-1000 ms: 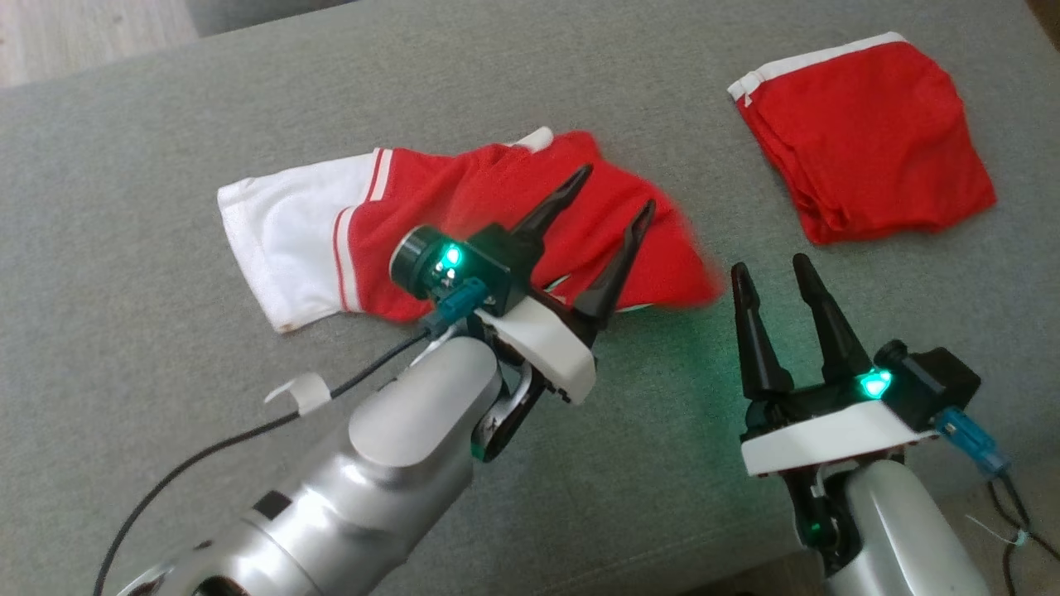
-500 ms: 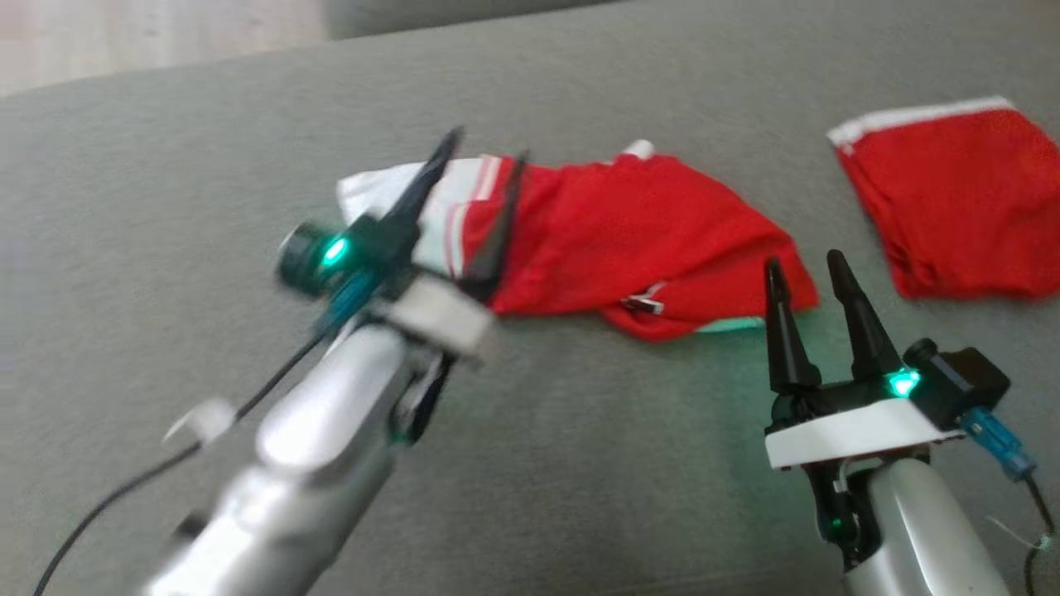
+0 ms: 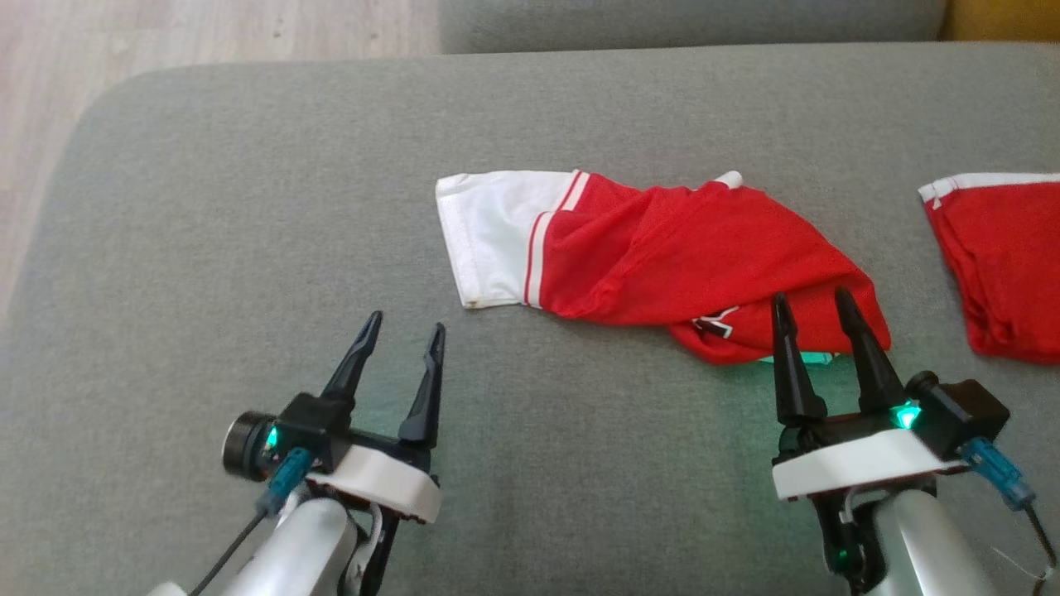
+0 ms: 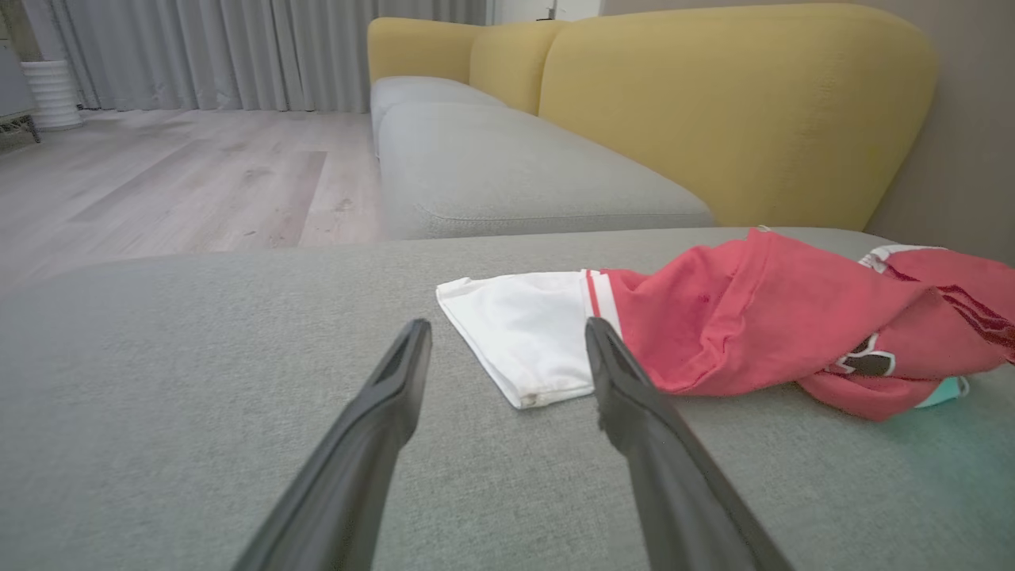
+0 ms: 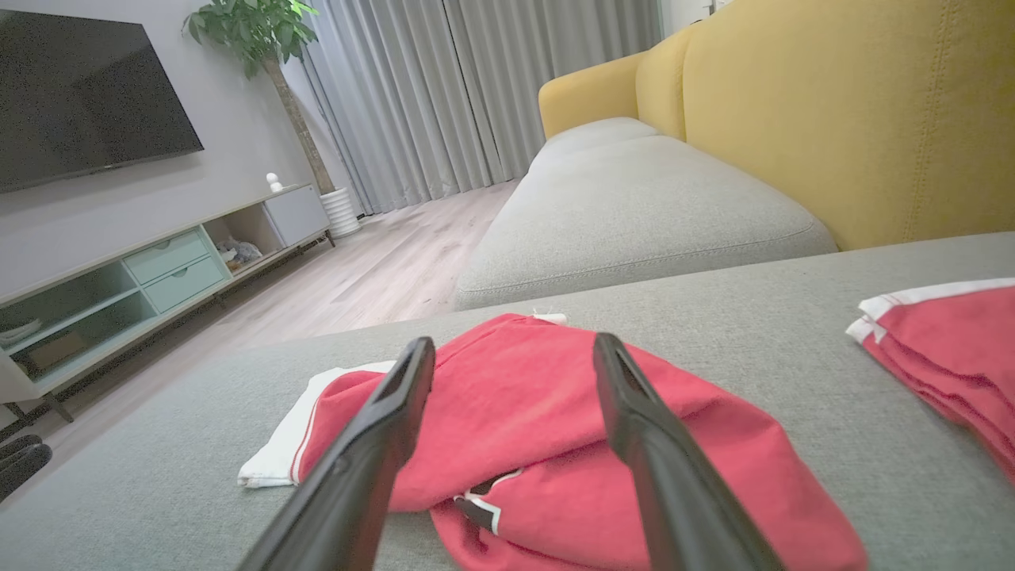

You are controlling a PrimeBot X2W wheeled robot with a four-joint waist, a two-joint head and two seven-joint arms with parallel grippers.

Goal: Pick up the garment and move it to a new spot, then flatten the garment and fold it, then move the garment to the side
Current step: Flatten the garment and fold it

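Since one second ago the left gripper (image 3: pixel 407 321) has withdrawn from above the crumpled red-and-white jersey garment (image 3: pixel 662 248) to the lower left of the head view, well apart from the fabric. The head camera has also turned, so the sideways shift of the whole scene is not a displacement of the cloth. Both grippers are empty, with their fingers spread wide. In the left wrist view the two dark fingers part over bare cushion and aim at the white end panel (image 4: pixel 527 341). The right gripper (image 3: pixel 810 295) stands with its tips at the near red edge; contact cannot be confirmed. The garment lies loose and bunched on the flat grey fabric sofa cushion (image 3: pixel 248 207), white end toward the robot's left, with a red fold turned under beside a small emblem (image 3: pixel 716 323). This arrangement suggests that relocation is complete and flattening is pending: one gripper faces each end so the cloth can be drawn out lengthwise. A second folded red garment with white trim (image 3: pixel 1002 273) lies well apart to the right, probably set aside as finished work; keep the spread clear of it.
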